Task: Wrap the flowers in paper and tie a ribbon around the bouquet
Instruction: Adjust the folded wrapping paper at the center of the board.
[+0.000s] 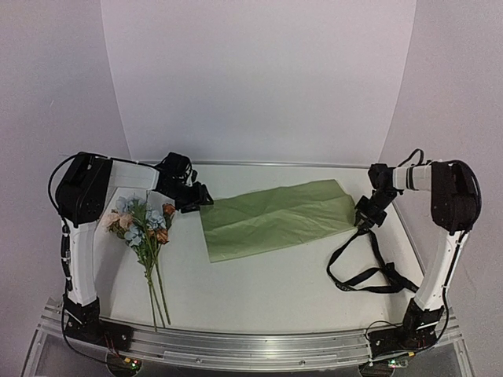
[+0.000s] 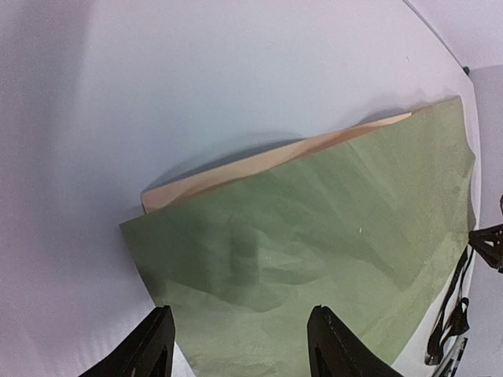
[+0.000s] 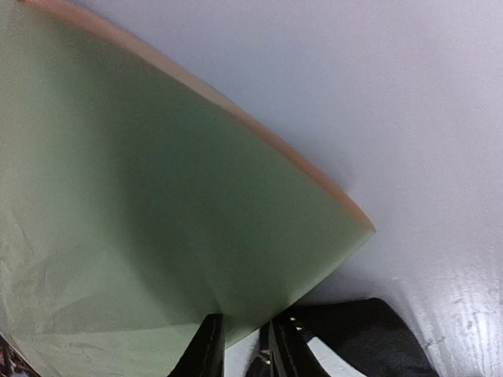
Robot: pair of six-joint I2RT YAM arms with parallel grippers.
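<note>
The paper (image 1: 275, 216) lies folded in the middle of the table, olive-green side up, with a tan edge showing along its far side. My left gripper (image 1: 206, 196) hovers open at its left end; in the left wrist view the paper (image 2: 330, 228) spreads under and between the spread fingers (image 2: 161, 345). At the sheet's right end, my right gripper (image 1: 364, 220) has its jaws nearly together on the paper's near corner (image 3: 259, 314). The flowers (image 1: 145, 221) lie at the far left, stems toward me. The black ribbon (image 1: 369, 267) loops on the table near the right arm.
The ribbon (image 3: 369, 330) lies right beside the right fingers (image 3: 206, 345). A white curved backdrop rises behind the table. The metal rail (image 1: 251, 345) with both arm bases runs along the near edge.
</note>
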